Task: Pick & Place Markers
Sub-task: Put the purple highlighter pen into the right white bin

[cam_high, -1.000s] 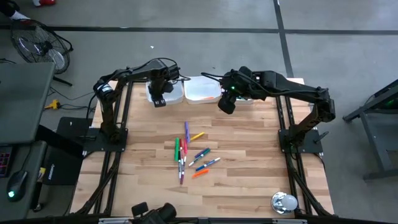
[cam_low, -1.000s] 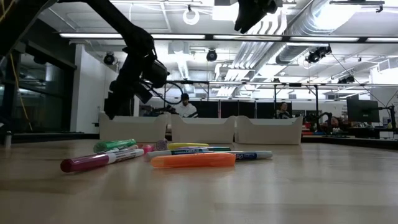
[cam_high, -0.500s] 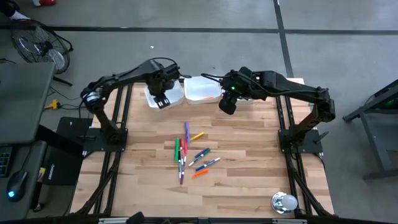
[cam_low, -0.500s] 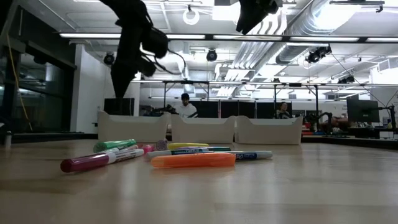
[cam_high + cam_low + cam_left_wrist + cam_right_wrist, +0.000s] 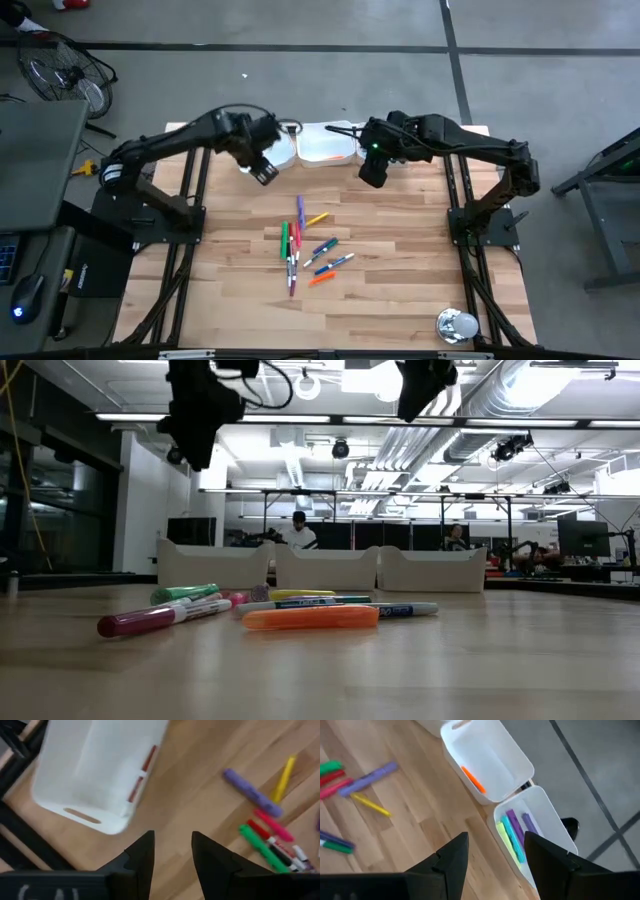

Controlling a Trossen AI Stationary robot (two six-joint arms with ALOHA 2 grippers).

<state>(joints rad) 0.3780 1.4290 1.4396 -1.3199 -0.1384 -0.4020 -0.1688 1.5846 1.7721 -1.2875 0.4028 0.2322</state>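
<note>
Near the far-left tray (image 5: pixel 270 148), your left gripper (image 5: pixel 262 171) has swung toward the markers (image 5: pixel 305 250), jaws apart and empty; the right gripper (image 5: pixel 372 175) hovers likewise.

No readable text, label, brand, number or sign appears in any view. A white-barrelled marker (image 5: pixel 405 609) lying just beside the orange marker (image 5: pixel 310 618) carries dark print, too small to make out.

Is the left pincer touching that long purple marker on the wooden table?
Apart. The left wrist view shows the empty left pincer hanging over bare wood, with the purple marker lying well beyond its fingertips.
</note>
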